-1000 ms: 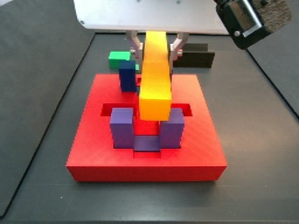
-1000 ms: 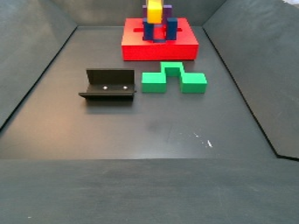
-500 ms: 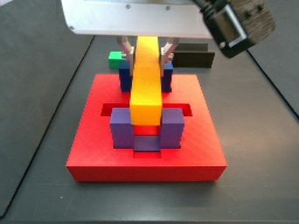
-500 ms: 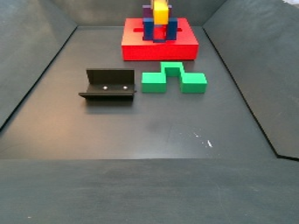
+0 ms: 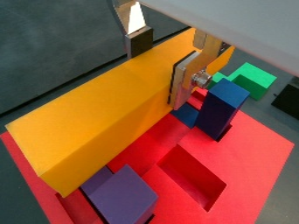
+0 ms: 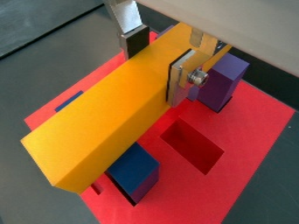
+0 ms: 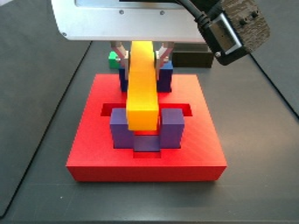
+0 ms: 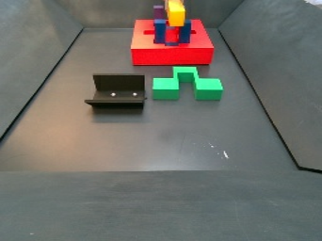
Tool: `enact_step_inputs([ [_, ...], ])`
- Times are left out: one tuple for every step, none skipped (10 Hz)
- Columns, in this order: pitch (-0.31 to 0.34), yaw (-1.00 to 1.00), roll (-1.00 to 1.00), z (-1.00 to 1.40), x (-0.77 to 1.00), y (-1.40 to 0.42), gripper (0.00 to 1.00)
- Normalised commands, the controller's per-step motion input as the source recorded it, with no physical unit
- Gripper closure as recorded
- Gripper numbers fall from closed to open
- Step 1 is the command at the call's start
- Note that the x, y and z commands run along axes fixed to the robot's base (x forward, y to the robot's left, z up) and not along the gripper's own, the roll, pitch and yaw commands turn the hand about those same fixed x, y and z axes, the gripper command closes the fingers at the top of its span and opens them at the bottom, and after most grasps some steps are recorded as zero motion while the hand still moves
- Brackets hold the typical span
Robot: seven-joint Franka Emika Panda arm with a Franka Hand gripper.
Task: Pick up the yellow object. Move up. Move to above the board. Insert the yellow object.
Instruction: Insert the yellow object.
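Note:
The yellow object is a long orange-yellow bar, and my gripper is shut on its middle. In both wrist views the silver fingers press the bar's two long sides. The bar hangs lengthwise over the red board. Its near end lies over the gap between two purple blocks. Blue blocks stand on either side of it further back. A recessed slot lies open below the bar. From the far side view, the yellow object is held above the board.
A green block and the dark fixture rest on the grey floor in front of the board. Sloping grey walls enclose the floor. A camera mount juts out beside the wrist.
My gripper has carried the bar sideways and slightly down over the board. Its near end has stayed over the gap between the purple blocks.

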Motion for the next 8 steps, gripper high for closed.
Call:
enact_step_inputs([
  [-0.011, 0.10, 0.09, -0.10, 0.01, -0.08, 1.00],
  [-0.004, 0.07, 0.08, -0.06, 0.08, -0.06, 1.00],
  [0.000, 0.01, 0.06, -0.04, 0.15, 0.00, 1.00],
  [0.000, 0.00, 0.05, -0.04, 0.17, 0.00, 1.00],
  [0.000, 0.00, 0.05, -0.07, 0.15, 0.00, 1.00],
  [0.000, 0.00, 0.04, -0.09, 0.12, 0.00, 1.00],
  [0.000, 0.00, 0.06, -0.11, 0.06, 0.00, 1.00],
  [0.000, 0.00, 0.07, -0.11, 0.02, 0.00, 1.00],
])
